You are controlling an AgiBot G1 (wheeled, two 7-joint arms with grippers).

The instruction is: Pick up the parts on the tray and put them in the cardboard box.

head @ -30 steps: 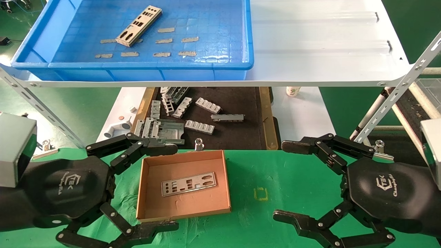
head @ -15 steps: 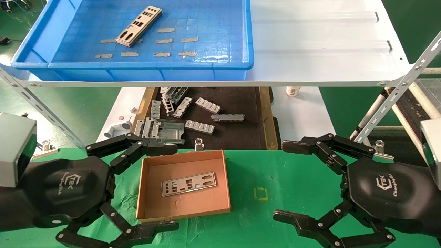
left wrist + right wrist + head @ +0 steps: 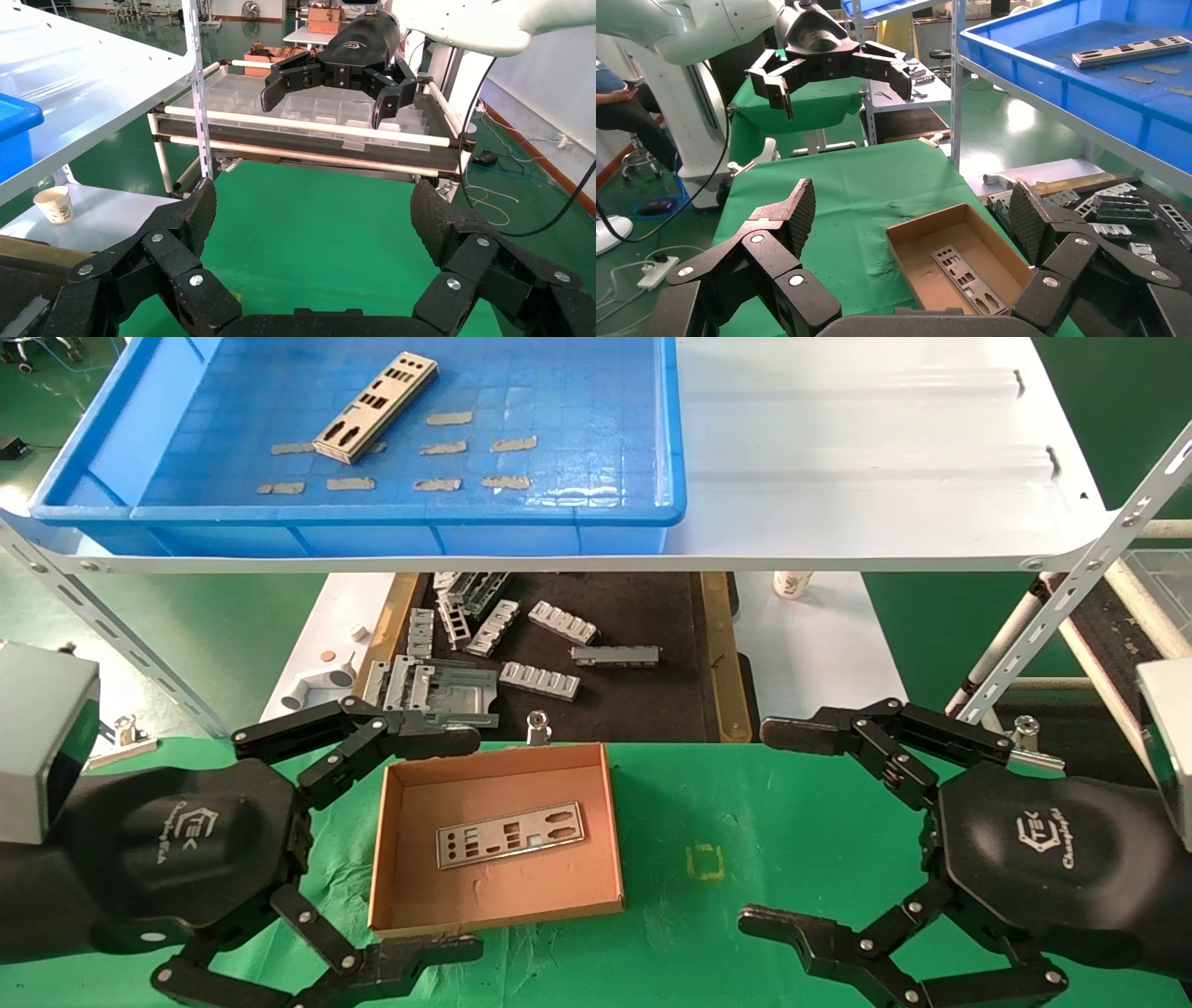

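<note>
— What do we have on our left side?

— Our left gripper (image 3: 438,845) hangs low over the green cloth (image 3: 773,822), its fingers spread wide and holding nothing. Just beside it on the cloth sits the cardboard box (image 3: 391,868), shallow and lidless. Inside lies one plate (image 3: 510,835), flat on the box floor, slightly slanted, apart from the walls.

— And up on the shelf?

— On the white shelf (image 3: 866,449) we see the blue tray (image 3: 596,514) with raised walls. A second plate (image 3: 375,407) lies diagonally on its grid floor towards the far left, with beige tape scraps (image 3: 438,447) scattered near it.

— How do the plates look?

— Long, thin and silvery, punched with rectangular and round cutouts.

— Anything between shelf and cloth?

— A black-floored tray with wooden edges (image 3: 715,654), holding chunky grey ribbed brackets (image 3: 539,680) in a loose heap.

— And our right side?

— Our right gripper (image 3: 778,826) hovers over the cloth, well apart from the box, its fingers likewise wide apart and empty.
</note>
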